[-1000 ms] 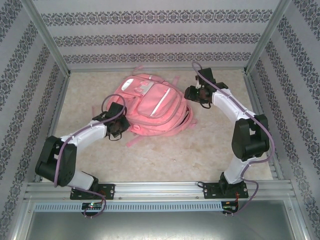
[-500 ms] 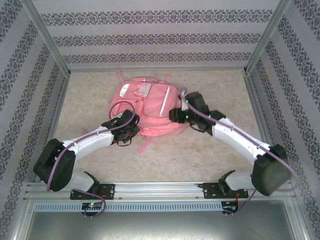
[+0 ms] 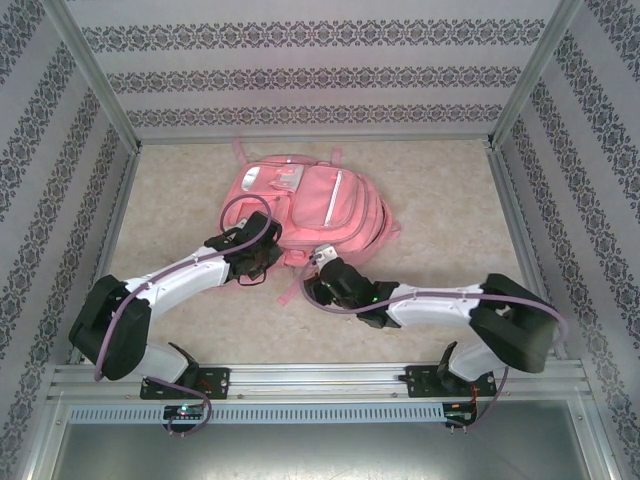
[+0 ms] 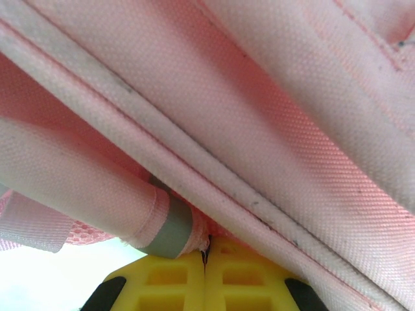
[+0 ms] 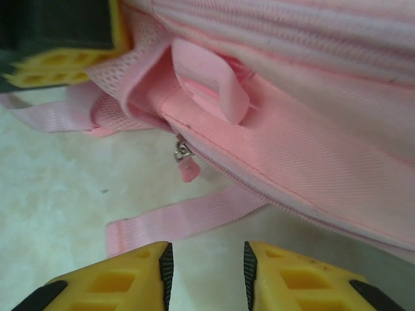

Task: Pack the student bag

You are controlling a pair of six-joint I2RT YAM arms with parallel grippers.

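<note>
Count: one pink backpack (image 3: 310,205), two arms, two grippers. The backpack is lying flat on the counter (image 3: 450,200), toward the far middle.

The left gripper (image 4: 206,259) is sitting at the bag's near-left edge with its jaws pressed nearly together and its tips touching the pink fabric. Some cloth is being pinched between them.

The right gripper (image 5: 209,265) is hovering just off the near edge, jaws standing narrowly apart and holding nothing. One loose strap (image 5: 188,217) and one zipper pull (image 5: 183,155) are lying just ahead of it.
</note>
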